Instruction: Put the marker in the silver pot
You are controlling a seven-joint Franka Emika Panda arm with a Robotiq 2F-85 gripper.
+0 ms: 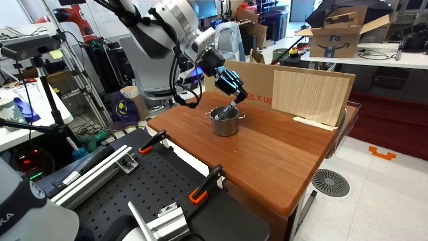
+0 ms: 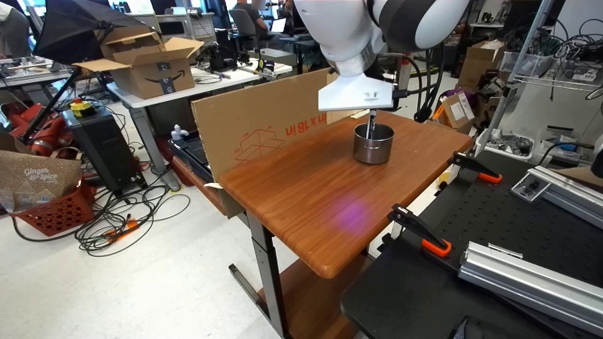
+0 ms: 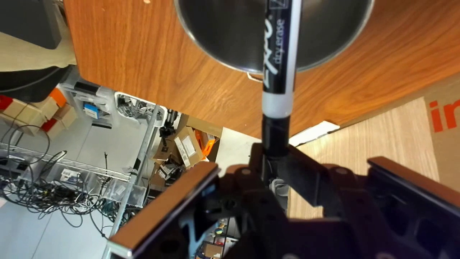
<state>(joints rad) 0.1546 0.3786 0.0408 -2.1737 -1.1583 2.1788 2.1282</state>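
Note:
The silver pot (image 1: 225,128) stands upright on the wooden table, with thin side handles; it also shows in an exterior view (image 2: 372,154) and the wrist view (image 3: 222,36). The marker (image 1: 226,111) is tilted, its lower part inside the pot's opening in both exterior views (image 2: 371,124). In the wrist view the marker (image 3: 279,54) runs across the pot mouth, black with white lettering and a whitish band. My gripper (image 3: 275,153) is shut on the marker's black end, above the pot's rim (image 1: 240,97). The fingers are hidden behind the white wrist part in an exterior view. Whether the marker touches the pot's bottom is hidden.
A cardboard sheet (image 1: 257,83) stands along the table's (image 1: 267,157) far edge, with a pale wood panel (image 1: 309,97) against it. Black clamps (image 1: 209,182) with orange pads sit along the near edge, beside a black perforated board (image 1: 157,187). Cables hang from the arm.

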